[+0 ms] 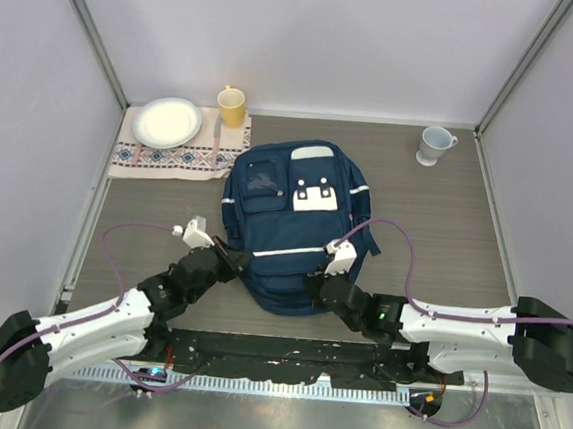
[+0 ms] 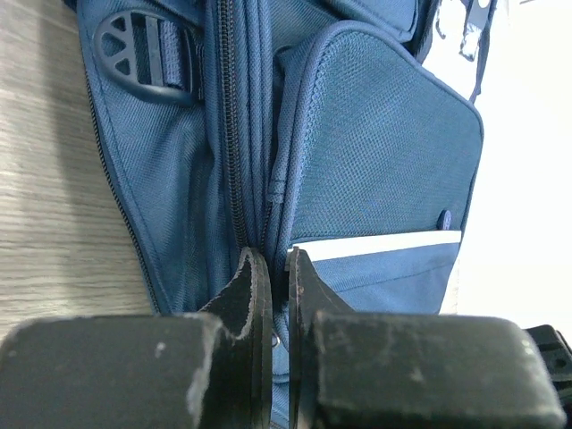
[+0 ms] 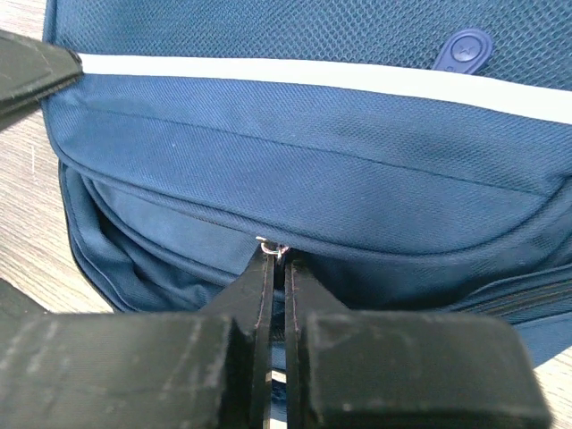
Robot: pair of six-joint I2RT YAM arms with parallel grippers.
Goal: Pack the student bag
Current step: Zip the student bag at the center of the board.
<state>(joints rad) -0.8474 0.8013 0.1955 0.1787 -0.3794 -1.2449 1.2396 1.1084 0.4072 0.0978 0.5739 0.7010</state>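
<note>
The left arm (image 1: 96, 323), white-shelled with black joints, stretches low from its base at the near left corner, forward and inward toward the middle. The left gripper (image 2: 274, 257), with two black, scuffed fingers, has its jaws drawn together, only a thin slit between them. The right arm (image 1: 457, 325), of the same white and black build, reaches inward from the near right. The right gripper (image 3: 278, 261) has its black jaws pressed almost flush, the tips meeting.
</note>
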